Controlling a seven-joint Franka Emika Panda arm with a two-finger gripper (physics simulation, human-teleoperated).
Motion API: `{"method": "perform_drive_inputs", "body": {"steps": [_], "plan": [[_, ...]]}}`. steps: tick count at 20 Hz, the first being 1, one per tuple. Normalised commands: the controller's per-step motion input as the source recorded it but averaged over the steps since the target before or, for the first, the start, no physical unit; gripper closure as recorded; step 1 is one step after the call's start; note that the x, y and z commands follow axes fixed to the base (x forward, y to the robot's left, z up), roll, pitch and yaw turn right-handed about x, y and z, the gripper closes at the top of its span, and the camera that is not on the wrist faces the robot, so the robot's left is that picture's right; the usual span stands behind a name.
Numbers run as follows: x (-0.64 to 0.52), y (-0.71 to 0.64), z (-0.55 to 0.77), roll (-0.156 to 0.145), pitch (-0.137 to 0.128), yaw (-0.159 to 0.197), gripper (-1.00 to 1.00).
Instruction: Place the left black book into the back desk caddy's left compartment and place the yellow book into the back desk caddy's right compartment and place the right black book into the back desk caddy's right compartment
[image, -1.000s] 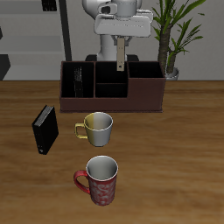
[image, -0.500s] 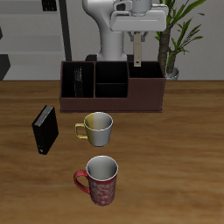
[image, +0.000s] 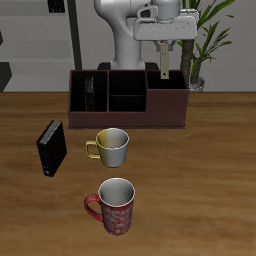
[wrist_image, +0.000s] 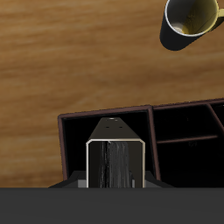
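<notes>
My gripper (image: 161, 47) is shut on the thin yellow book (image: 160, 66), which hangs upright over the right compartment (image: 172, 80) of the back desk caddy (image: 130, 118), its lower end about at rim level. In the wrist view the book (wrist_image: 114, 159) covers the middle of that black-lined section (wrist_image: 75, 140). A black book (image: 52, 147) stands on the table in front of the caddy. A dark book (image: 92, 92) stands in the caddy's left compartment.
A yellowish mug (image: 110, 148) stands in front of the caddy's middle and also shows in the wrist view (wrist_image: 191, 19). A red patterned mug (image: 116, 205) stands nearer the table's front edge. A potted plant (image: 200, 40) stands behind the caddy's end.
My gripper has carried the yellow book sideways from above the caddy's middle sections to above its right compartment. Nothing else has moved.
</notes>
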Motion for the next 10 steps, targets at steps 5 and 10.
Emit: {"method": "perform_drive_inputs", "body": {"steps": [5,10], "plan": [[-0.05,-0.03,-0.08,-0.032,0.007,-0.002,1.0],[-0.09,-0.01,-0.1,0.012,0.005,-0.012,1.0]]}}
